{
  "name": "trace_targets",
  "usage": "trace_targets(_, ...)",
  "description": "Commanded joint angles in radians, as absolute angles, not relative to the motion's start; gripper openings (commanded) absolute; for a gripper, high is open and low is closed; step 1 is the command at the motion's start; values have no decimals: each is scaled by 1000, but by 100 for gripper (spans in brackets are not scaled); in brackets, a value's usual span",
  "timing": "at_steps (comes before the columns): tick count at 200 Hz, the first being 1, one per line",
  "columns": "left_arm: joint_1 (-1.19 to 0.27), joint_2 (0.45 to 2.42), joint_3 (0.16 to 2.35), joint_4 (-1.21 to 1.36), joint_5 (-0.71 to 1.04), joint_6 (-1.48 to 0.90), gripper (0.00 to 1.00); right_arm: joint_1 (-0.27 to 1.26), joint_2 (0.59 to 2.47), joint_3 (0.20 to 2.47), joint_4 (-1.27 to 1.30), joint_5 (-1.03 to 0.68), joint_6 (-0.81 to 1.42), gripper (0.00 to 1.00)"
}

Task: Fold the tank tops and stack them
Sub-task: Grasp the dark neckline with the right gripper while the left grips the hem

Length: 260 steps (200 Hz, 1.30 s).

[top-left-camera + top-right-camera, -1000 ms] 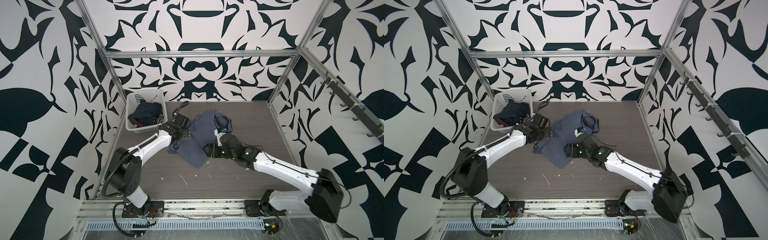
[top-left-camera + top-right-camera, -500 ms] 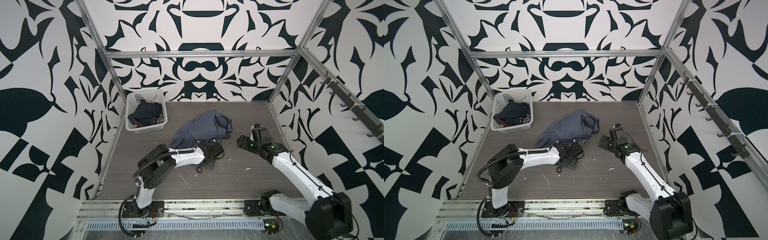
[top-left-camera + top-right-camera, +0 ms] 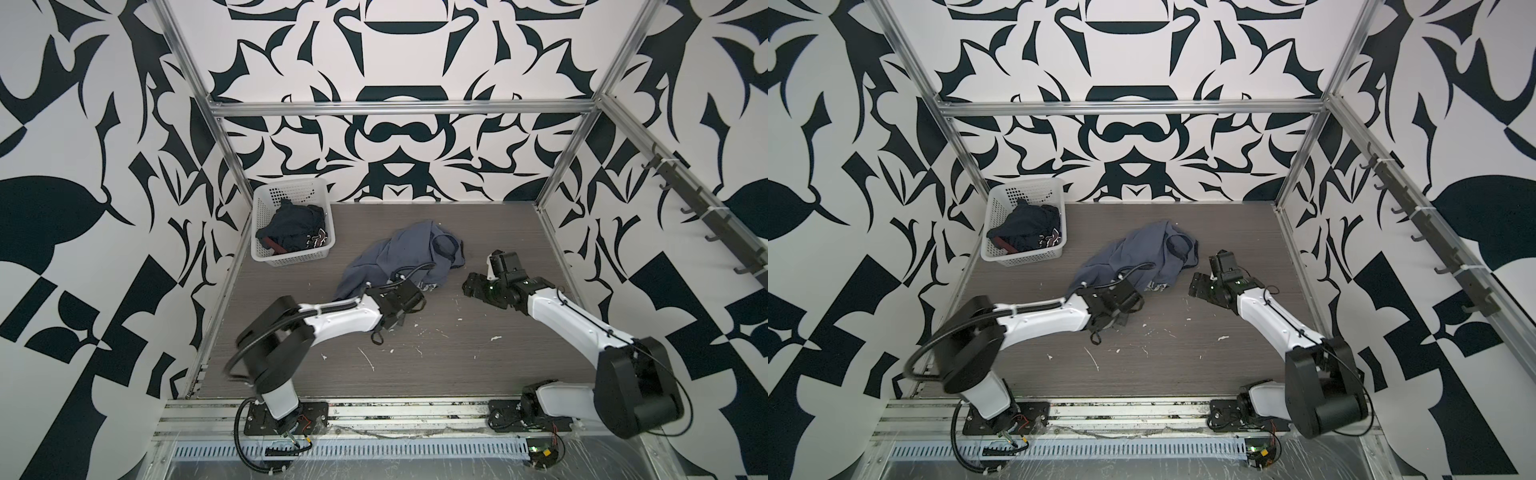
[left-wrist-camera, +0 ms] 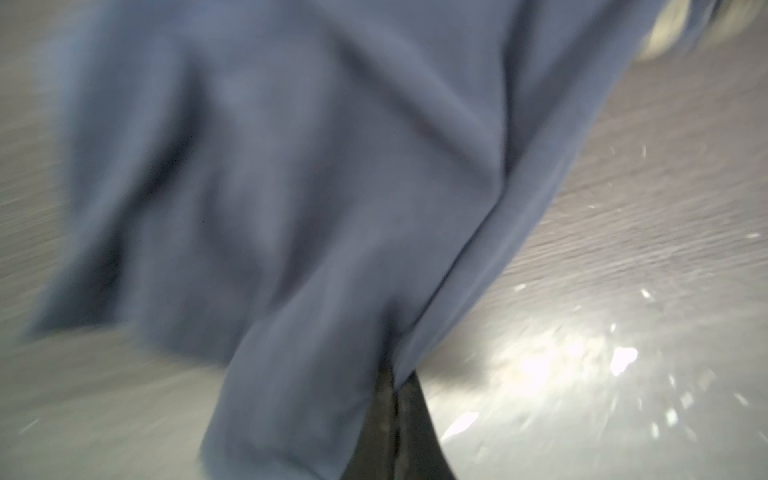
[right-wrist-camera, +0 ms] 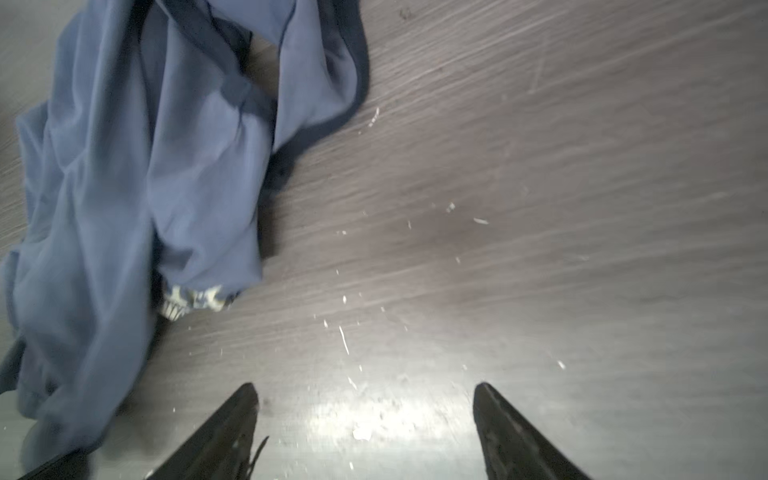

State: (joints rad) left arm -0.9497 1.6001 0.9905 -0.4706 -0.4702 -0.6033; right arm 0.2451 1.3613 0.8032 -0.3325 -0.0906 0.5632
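Entry: the left claw [image 4: 392, 399] is pressed together, apparently pinching the near edge of the blue top [image 3: 401, 255], probably so as to pull it flat for folding. The cloth fans out from the tips toward the far side. The right claw [image 5: 363, 386] is spread wide and empty over the bare table [image 3: 457, 365], with the crumpled blue top just to its left. The navy top [image 3: 297, 230] sits bunched in the basket [image 3: 291, 185], far left, not yet folded.

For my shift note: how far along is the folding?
Done: nothing folded or stacked. In hand: left gripper shut on the crumpled slate-blue cloth tank top; right gripper open over the table. Remaining: folding it, plus the navy red-trimmed cloth top bunched in the white perforated plastic basket.
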Motion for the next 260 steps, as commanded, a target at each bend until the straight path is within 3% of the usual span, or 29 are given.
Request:
trace_targets(1,-902,1413,915,-390,-508,-646,0,239,1442,920,-255,-110,545,82)
trace_targets(37,-810,1214,850,-376,-440,-653,0,239,1624,1072,-261,-141,551,70)
trace_targets(99,-738,1161,859,-387,-391,-636,0,257,1823,1204,-350,-80,533,47)
trace_targets(138,-670,1156,902,-410,-362,-610,0,257,1855,1254,-400,-78,488,20)
trace_targets(157,-631,1149,940,-440,-364,-582,0,256,1796,1265,-450,-16,452,6)
trace_targets(176,-580,1129,1004,-478,-373,-537,0,253,1697,1277,-515,75,407,0)
trace_targets(202,-494,1047,1102,-510,-368,-484,0,240,1494,1275,-593,170,360,0)
trace_targets(234,-461,932,1183,-495,-350,-441,0,235,1223,1239,-655,168,344,0)
trace_targets(260,-450,950,1202,-474,-365,-414,0,233,1087,1174,-659,270,344,0)
